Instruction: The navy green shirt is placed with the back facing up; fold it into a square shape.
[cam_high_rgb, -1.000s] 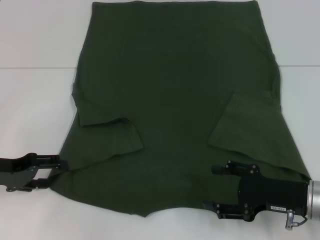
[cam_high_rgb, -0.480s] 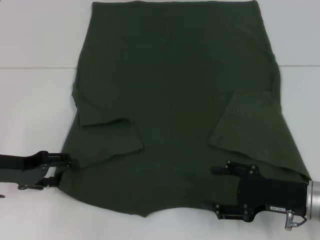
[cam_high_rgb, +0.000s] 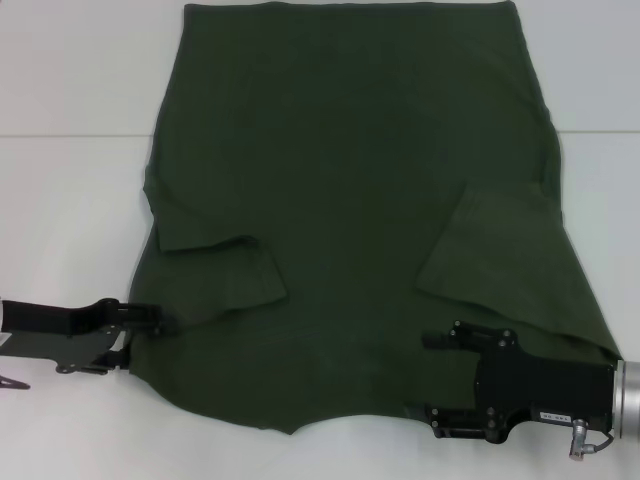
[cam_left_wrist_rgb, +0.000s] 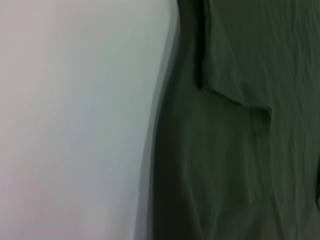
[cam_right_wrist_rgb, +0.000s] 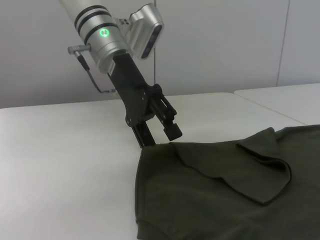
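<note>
The navy green shirt lies flat on the white table, plain side up, both sleeves folded inward. My left gripper is at the shirt's near left edge and stands open, one finger over the cloth and the other low beside the hem. The right wrist view shows the same left gripper straddling the edge of the shirt. In the left wrist view, the shirt and its folded sleeve fill one side. My right gripper is open over the near right part of the shirt, close to the neckline edge.
Bare white table lies on both sides of the shirt and along the near edge. A seam between two tabletops runs across behind the shirt's middle. A grey wall stands behind the table in the right wrist view.
My left gripper has slid to the right, further in over the shirt's near left edge. The right arm has stayed still, but the shirt's near left corner has been pushed to the right.
</note>
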